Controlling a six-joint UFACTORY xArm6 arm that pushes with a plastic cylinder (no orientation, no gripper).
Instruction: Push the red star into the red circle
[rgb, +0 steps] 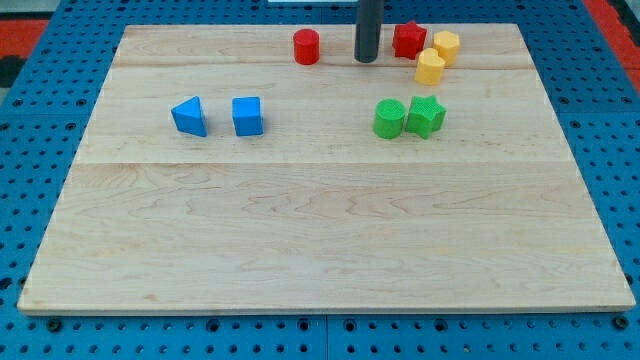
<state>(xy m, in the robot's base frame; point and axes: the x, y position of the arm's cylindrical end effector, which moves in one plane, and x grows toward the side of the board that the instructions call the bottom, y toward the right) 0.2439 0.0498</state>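
Near the view's top edge of the wooden board (320, 240), my tip (367, 60) stands between the red circle (306, 47) on its left and the red star (408, 40) on its right, closer to the star but with a sliver of bare wood showing between them, so I judge it not touching either. I have no jaws to open or close (the arm ends in a plain dark rod), and it holds nothing; it can only shove. The star sits just above and left of two yellow blocks: one yellow block (446, 46) nearly touching its right side, another yellow block (430, 67) just below that. Well apart, lower down, are a green pair, a rounded green block (390, 118) beside a green block (426, 116) of unclear shape, and on the view's left a blue triangle (189, 116) and a blue block (247, 116). The star looks small, rigid and light, likely to slide easily on smooth wood and to spin if struck off-centre on one of its points. As I judge it, the tip is on the wrong side: contact belongs on the star's right face, in a notch between points, squeezed in beside the yellow neighbours, pushing leftward toward the circle.
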